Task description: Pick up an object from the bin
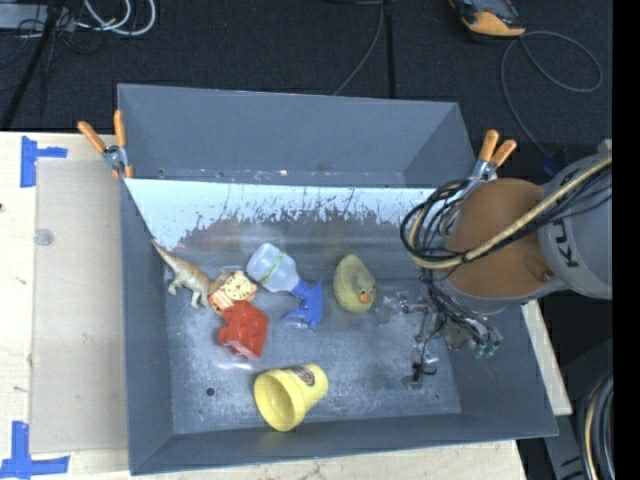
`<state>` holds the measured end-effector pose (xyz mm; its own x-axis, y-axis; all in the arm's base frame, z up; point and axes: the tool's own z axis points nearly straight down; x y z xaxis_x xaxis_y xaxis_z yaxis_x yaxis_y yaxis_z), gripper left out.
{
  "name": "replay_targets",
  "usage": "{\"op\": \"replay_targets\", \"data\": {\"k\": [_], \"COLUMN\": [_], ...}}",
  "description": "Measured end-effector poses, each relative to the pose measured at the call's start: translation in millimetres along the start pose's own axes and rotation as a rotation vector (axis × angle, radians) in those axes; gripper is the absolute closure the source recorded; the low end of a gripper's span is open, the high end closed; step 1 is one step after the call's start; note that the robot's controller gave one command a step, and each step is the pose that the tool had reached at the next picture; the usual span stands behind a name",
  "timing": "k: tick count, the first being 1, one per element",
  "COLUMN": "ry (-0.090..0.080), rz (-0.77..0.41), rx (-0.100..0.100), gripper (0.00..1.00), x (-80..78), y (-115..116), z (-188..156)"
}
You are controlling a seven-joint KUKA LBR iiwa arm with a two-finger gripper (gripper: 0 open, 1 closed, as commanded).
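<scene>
The likeliest pick, to my eye, is the yellow rubber duck. It sits upright on the bin floor just beside the fingers, on the side away from the arm. It is smooth, rounded and soft-looking, with a small orange beak.

The fingers stand apart with nothing between them, low over a bare patch of the grey metal bin. So I'd call this the approach step: nothing is grasped yet, and they are round no object.

The next move would need a shift from that bare patch towards the duck. Then comes a descent with one finger on each side of its body, and a close on the plump middle, not the head. The glossy curve could squirt out of a shallow pinch.

Just past the duck lies a small blue plastic piece, angular and thin. It is the spray head of a pale translucent bottle tipped on its side.

Further from the fingers are:
- a blocky red toy;
- a little orange and white figure;
- a tan dinosaur with a long tail, over by the far wall.

Nearer the front rim, well apart from the fingers, a yellow flared cup lies on its side, its open mouth facing outward.
</scene>
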<state>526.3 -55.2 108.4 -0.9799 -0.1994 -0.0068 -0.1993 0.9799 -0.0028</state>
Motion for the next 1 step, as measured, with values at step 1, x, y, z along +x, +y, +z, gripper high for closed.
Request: {"op": "replay_targets", "data": {"k": [1], "ry": [0.015], "rz": [-0.128], "rx": [-0.008], "gripper": [0.00], "x": [-10.0], "y": [38.1], "z": [25.3]}}
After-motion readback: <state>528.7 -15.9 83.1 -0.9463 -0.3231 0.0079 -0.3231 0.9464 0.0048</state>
